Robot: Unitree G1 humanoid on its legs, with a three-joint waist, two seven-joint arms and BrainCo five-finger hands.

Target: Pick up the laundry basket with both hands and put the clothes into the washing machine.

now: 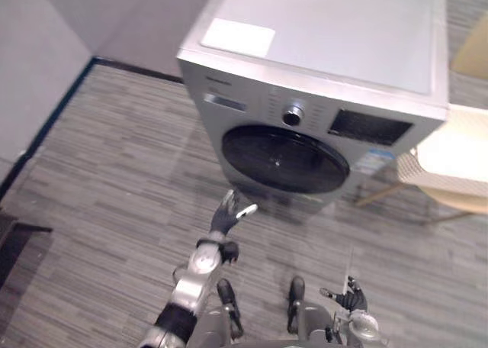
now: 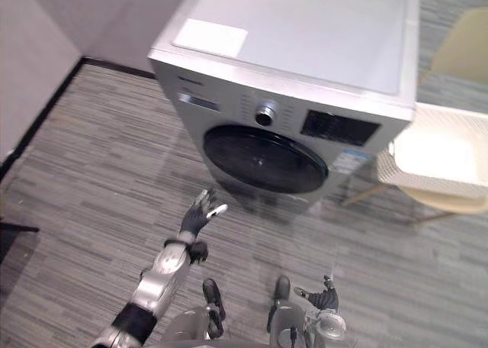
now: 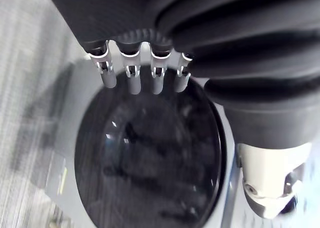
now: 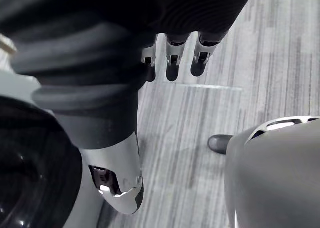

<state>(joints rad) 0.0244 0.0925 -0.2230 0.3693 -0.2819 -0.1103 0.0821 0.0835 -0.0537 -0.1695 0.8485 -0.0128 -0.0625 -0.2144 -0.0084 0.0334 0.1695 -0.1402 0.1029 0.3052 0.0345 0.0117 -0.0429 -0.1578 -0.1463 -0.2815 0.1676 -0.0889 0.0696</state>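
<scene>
Laundry basket point(image 1: 456, 151) first: you find it at the right edge of the head views, a pale tub with a perforated wall, resting on a chair point(image 1: 379, 193) with light wooden legs. It stands just beside the washing machine point(image 1: 328, 50) and well apart from both hands. You cannot tell what lies inside it.

Your left hand point(image 1: 229, 215) is raised in front of the machine, near the lower left rim of the round door point(image 1: 284, 159). It is released: in the left wrist view its fingers point(image 3: 132, 80) reach out straight in a row toward the dark glass, the thumb point(image 3: 270, 188) sits apart from them, and nothing is held. It looks to be apart from the door rather than touching it.

Your right hand point(image 1: 352, 297) hangs low at the lower right, close to the robot's body, over the grey striped floor point(image 1: 107, 172). It too is released: the right wrist view shows its fingers point(image 4: 172, 63) relaxed and its thumb point(image 4: 120, 183) apart, with nothing between them.

The door is closed against the silver front. Above it you see a round knob point(image 1: 293, 116) and, to the right of that, a dark panel point(image 1: 368, 127). A pale rectangle point(image 1: 238, 37) lies on the machine's top near its left corner. A grey wall point(image 1: 38, 50) runs along the left side.
</scene>
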